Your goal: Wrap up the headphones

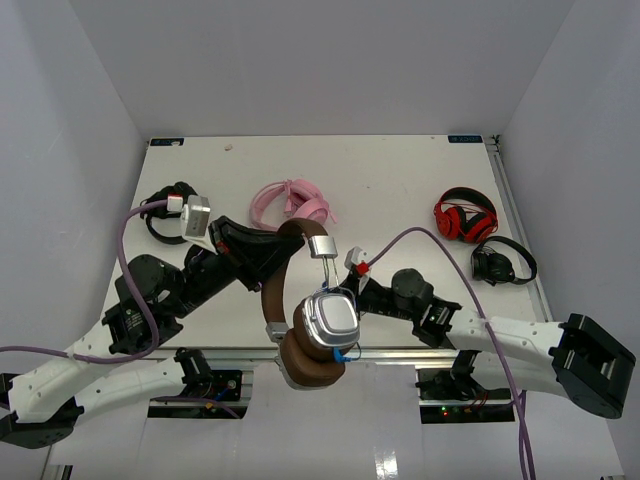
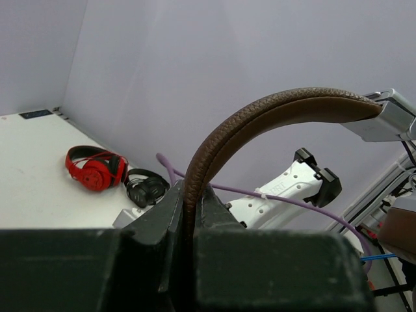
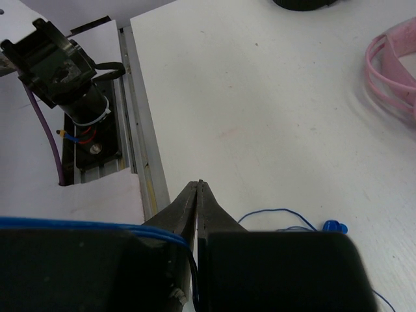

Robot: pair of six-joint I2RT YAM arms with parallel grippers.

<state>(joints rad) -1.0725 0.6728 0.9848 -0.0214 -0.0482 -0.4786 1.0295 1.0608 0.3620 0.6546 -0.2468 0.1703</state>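
Observation:
The headphones (image 1: 333, 320) hang lifted over the table's near edge, silver-grey ear cup and brown pad lowest. Their brown headband (image 2: 273, 110) arches up out of my left gripper (image 2: 190, 188), which is shut on it, the strap pinched between both fingers. In the top view this grip sits at the band's upper left (image 1: 283, 248). My right gripper (image 3: 198, 184) is shut, tips touching, just right of the ear cup (image 1: 358, 300). The thin blue cord (image 3: 97, 227) crosses its left finger and drops into the gap near the finger base. More cord (image 3: 273, 213) with a blue bit (image 3: 335, 227) lies on the table below.
Pink headphones (image 1: 290, 203) lie at the table's middle back. Red-and-black headphones (image 1: 465, 215) and a black pair (image 1: 503, 262) sit at the right. Another black pair (image 1: 165, 215) lies far left. Purple cables (image 1: 430, 235) arc off both wrists. The metal rail (image 3: 140, 149) marks the table's near edge.

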